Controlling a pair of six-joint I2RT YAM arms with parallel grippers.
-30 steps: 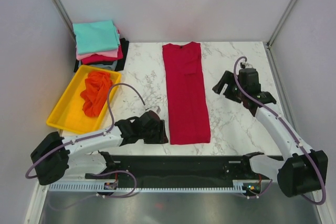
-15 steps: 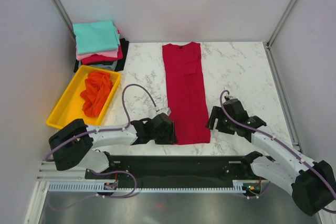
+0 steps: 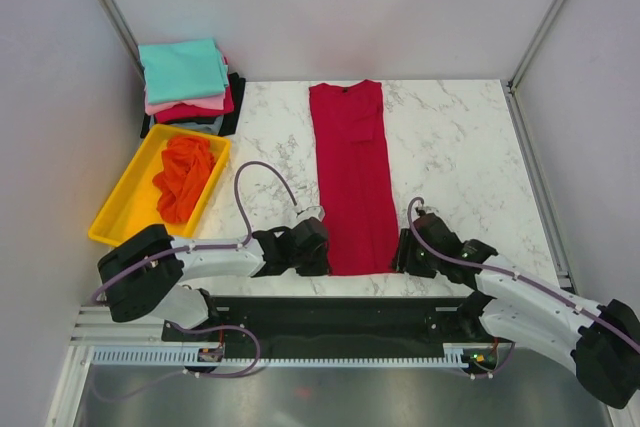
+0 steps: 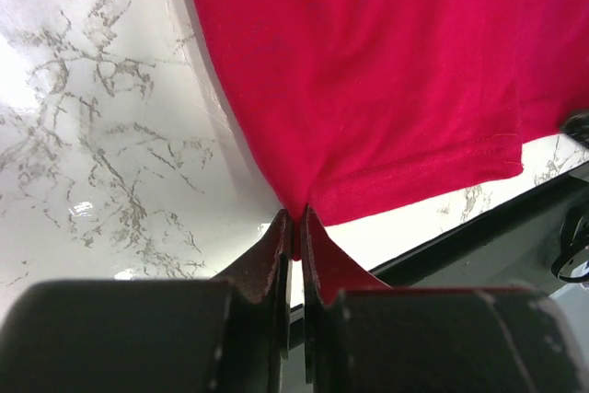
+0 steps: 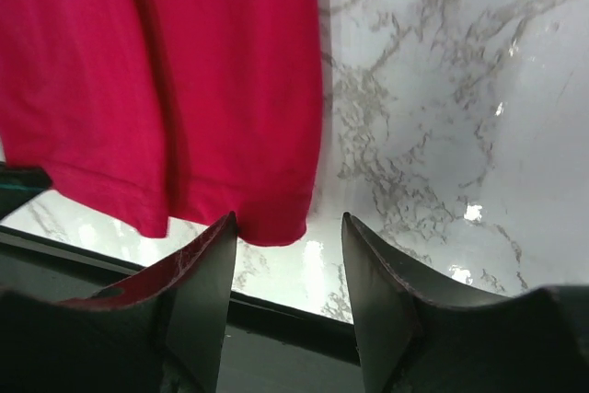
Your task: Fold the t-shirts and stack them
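**Crimson t-shirt (image 3: 352, 172) with both grippers at its near hem**

Seen from above, the crimson t-shirt lies flat on a white marble table (image 3: 455, 137). It is folded lengthwise into one long narrow strip running from 12 o'clock, where the collar sits, down to 6 o'clock at the near edge.

The left gripper (image 4: 295, 220) is at the strip's 7 o'clock corner. Its jaws are clenched together on a pinch of the red hem, and the cloth puckers into the grip.

The right gripper (image 5: 287, 225) is at the 5 o'clock corner. Its jaws are spread wide and hold nothing; in the wrist view the hem corner sits in the gap between them, low over the table's near edge.

At 10 o'clock on the table is a stack of folded t-shirts (image 3: 188, 97), with a teal t-shirt (image 3: 183, 69) on top and pink, red and dark layers showing beneath. Just in front of the stack, at 9 o'clock, a yellow tray (image 3: 118, 219) holds a crumpled orange t-shirt (image 3: 183, 175).
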